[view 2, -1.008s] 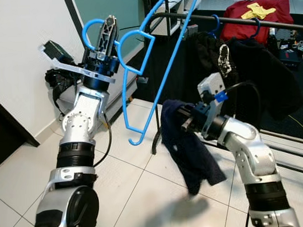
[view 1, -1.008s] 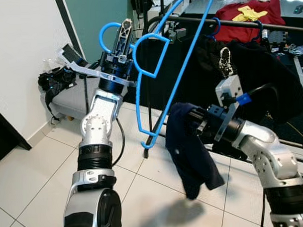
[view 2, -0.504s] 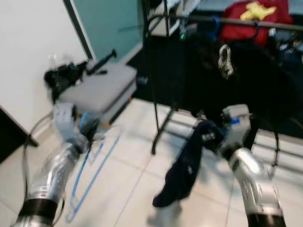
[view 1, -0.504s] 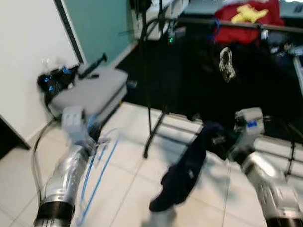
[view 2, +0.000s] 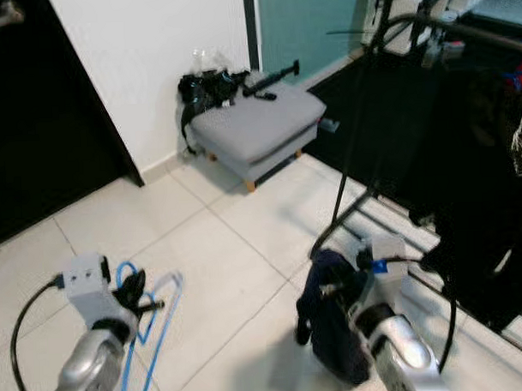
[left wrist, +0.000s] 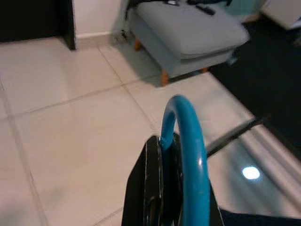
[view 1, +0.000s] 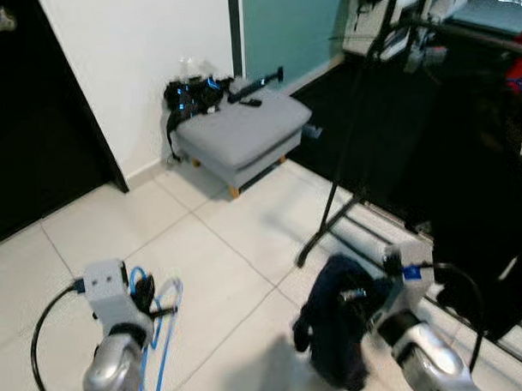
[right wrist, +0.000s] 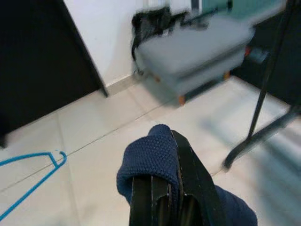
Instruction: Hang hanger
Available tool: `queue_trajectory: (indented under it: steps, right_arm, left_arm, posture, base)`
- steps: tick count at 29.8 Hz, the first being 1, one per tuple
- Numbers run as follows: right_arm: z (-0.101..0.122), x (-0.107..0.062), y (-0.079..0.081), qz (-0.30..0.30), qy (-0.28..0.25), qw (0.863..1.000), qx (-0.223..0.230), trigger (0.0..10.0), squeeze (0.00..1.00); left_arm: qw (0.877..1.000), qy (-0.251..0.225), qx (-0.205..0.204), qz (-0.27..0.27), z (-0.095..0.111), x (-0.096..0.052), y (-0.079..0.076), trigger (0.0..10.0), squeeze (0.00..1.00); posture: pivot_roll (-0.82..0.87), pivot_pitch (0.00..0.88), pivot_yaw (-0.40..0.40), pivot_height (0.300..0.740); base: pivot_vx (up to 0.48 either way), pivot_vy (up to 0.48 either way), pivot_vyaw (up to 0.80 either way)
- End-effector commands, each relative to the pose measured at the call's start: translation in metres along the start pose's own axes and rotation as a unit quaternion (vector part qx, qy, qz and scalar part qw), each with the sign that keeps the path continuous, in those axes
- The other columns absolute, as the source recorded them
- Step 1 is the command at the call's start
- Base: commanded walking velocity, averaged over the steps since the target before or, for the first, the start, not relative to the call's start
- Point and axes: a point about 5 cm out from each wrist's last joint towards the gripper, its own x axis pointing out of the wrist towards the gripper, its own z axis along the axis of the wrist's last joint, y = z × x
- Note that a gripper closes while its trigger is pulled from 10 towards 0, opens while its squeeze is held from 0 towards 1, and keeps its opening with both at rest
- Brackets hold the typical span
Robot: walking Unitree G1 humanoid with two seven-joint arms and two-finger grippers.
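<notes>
Left gripper has its fingers closed on our blue hanger at the hook; we judge it light and stiff, while right gripper pinches the soft navy garment.

Footstool against wall, left of rack.
</notes>
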Motion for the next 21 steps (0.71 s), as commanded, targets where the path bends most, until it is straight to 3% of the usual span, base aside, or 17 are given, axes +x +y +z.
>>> queue_trajectory:
  steps: [1, 7, 10, 12, 17, 19, 21]
  right_arm:
    - [0.012, 0.012, 0.012, 0.025, -0.031, 0.999, -0.013, 10.0, 0.00]
    - [0.019, 0.019, 0.022, 0.045, -0.037, 0.998, -0.016, 10.0, 0.00]
    - [0.011, 0.015, 0.035, 0.058, -0.025, 0.998, -0.016, 10.0, 0.00]
    - [0.007, 0.015, 0.035, 0.048, -0.027, 0.998, 0.000, 10.0, 0.00]
    - [0.006, 0.018, 0.036, 0.044, -0.027, 0.999, -0.010, 10.0, 0.00]
    - [0.005, 0.016, 0.039, 0.050, -0.025, 0.998, -0.012, 10.0, 0.00]
    - [0.005, 0.016, 0.040, 0.050, -0.024, 0.998, 0.000, 10.0, 0.00]
  left_arm:
    - [1.000, -0.017, -0.005, 0.006, 0.006, -0.002, -0.003, 10.0, 0.00]
    - [1.000, -0.021, -0.015, -0.013, 0.009, -0.010, -0.012, 10.0, 0.00]
    - [0.997, -0.024, -0.003, -0.071, 0.015, -0.012, -0.030, 10.0, 0.00]
    - [0.994, -0.021, 0.009, -0.105, 0.017, -0.011, -0.036, 10.0, 0.00]
    - [0.988, -0.022, 0.011, -0.152, 0.026, -0.013, -0.046, 10.0, 0.00]
    - [0.979, -0.038, 0.032, -0.195, 0.038, -0.019, -0.058, 10.0, 0.00]
    - [0.978, -0.045, 0.039, -0.200, 0.042, -0.021, -0.059, 10.0, 0.00]
  posture:
    - [0.03, 0.120, -0.096, 0.740]
    - [0.04, 0.122, -0.115, 0.740]
    - [0.05, 0.128, -0.095, 0.740]
    - [0.07, 0.126, -0.084, 0.740]
    - [0.09, 0.129, -0.072, 0.740]
    - [0.09, 0.146, -0.075, 0.740]
    - [0.10, 0.148, -0.084, 0.740]
  base:
    - [0.000, 0.000, 0.78]
    - [0.000, 0.000, 0.79]
    - [0.000, 0.000, 0.78]
    - [0.000, 0.000, 0.79]
    - [0.000, 0.000, 0.79]
    - [0.000, 0.000, 0.78]
    - [0.000, 0.000, 0.79]
